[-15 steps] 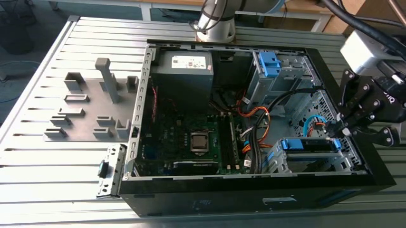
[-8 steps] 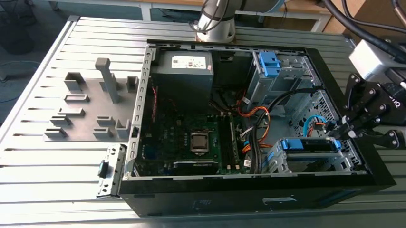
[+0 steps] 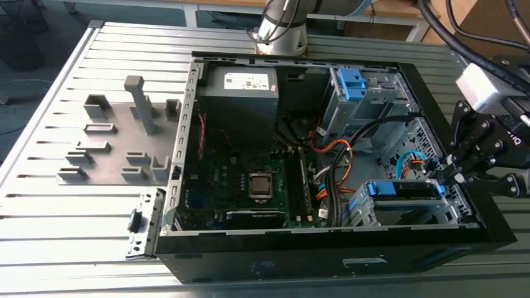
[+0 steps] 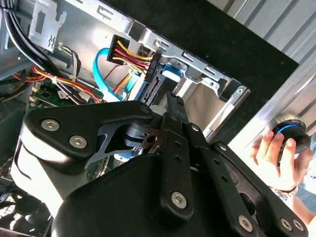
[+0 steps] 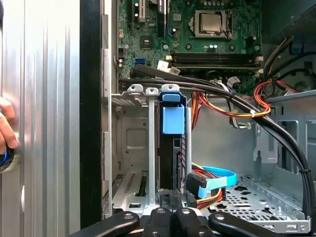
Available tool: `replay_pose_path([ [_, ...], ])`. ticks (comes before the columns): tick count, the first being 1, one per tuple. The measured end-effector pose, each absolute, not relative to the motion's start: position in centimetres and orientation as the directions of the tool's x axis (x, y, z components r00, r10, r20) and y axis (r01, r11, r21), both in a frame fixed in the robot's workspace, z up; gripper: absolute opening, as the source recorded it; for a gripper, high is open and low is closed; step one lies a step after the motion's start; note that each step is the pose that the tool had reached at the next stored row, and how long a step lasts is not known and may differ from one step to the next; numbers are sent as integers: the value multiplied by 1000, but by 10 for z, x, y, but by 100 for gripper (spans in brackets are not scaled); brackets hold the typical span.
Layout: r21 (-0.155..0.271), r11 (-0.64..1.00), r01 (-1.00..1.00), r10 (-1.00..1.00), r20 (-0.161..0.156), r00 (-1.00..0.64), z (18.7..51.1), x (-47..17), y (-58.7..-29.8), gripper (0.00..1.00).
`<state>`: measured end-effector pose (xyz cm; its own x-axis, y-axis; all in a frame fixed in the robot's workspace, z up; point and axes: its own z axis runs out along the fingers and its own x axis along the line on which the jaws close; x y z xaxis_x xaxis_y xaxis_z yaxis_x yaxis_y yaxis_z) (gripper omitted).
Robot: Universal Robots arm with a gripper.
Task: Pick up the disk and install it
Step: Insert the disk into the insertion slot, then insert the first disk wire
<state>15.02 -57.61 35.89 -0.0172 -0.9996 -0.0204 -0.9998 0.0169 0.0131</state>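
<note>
So the disk (image 5: 172, 148) is sitting slotted between the rails of the drive cage (image 5: 129, 143). That's at the near corner of the computer case (image 3: 331, 251), on the exterior view's right, with its blue bracket tab showing. The gripper (image 5: 174, 197) is hovering right at the disk's end by the case's right wall. It's shut, so it's not pinching the disk, just touching or pushing it.

I'm guessing the trick is keeping the push dead straight along the rails so the bracket isn't jamming. I'd also be watching the blue cable (image 5: 217, 177) just beside it. The arm is leaning in over the right wall, wrist angled down into the bay.
</note>
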Motion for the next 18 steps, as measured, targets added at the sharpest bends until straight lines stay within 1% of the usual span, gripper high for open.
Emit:
replay_pose_path([
  [13,13,17,-1000,-1000,-21,-17,359,150,-576,11],
  [14,13,17,-1000,-1000,-21,-17,359,150,-576,17],
  [15,13,17,-1000,-1000,-21,-17,359,150,-576,17],
  [17,13,17,-1000,-1000,-21,-17,359,150,-576,29],
  [18,13,17,-1000,-1000,-21,-17,359,150,-576,29],
])
